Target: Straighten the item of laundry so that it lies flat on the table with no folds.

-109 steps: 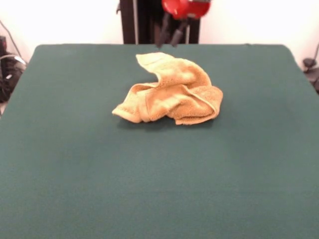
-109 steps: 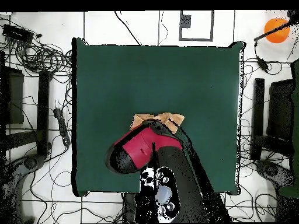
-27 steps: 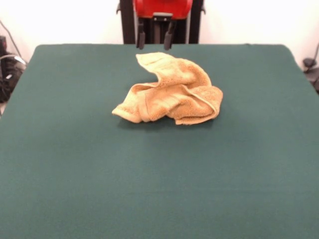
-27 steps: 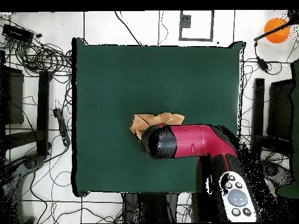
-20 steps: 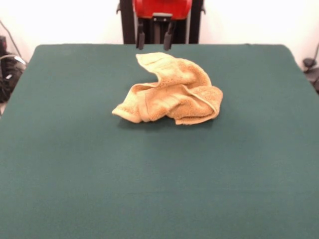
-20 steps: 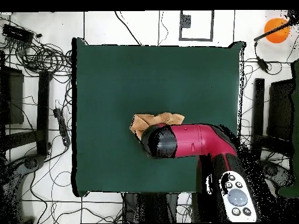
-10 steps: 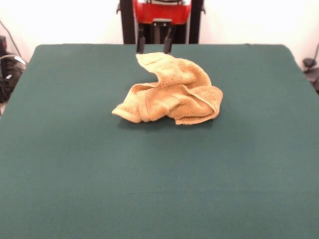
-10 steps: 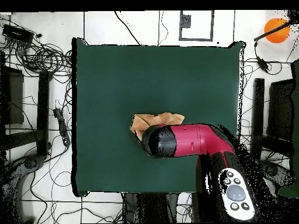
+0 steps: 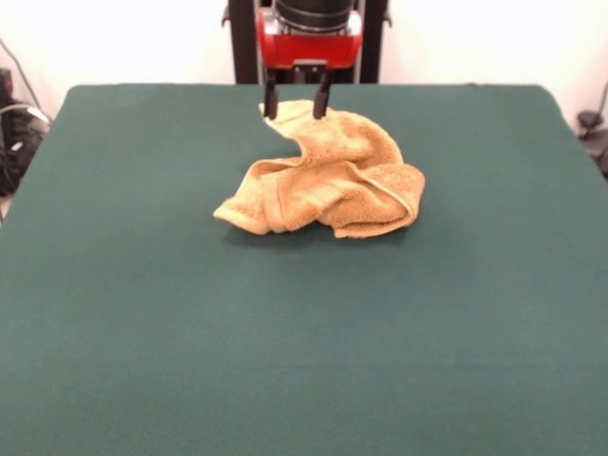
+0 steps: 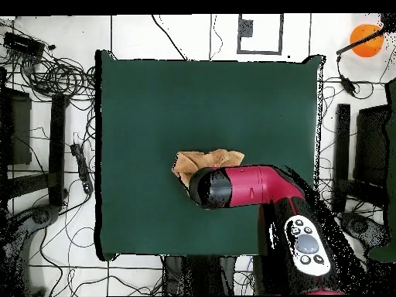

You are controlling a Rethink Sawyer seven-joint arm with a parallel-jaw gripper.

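Claw (image 9: 295,107) spread apart, fingers straddling crumpled towel's (image 9: 328,176) far raised corner, table (image 9: 304,342) beneath

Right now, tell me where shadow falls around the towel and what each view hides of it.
Front view: a soft shadow on the table under the towel along its near edge; gripper, jaws apart, at its far corner. Overhead view: the arm covers much of the towel and the gripper.

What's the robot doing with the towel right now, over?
Gripper open, fingers straddling the towel's far corner. Towel crumpled in a heap on the green table, not flat yet. Nothing in the way.
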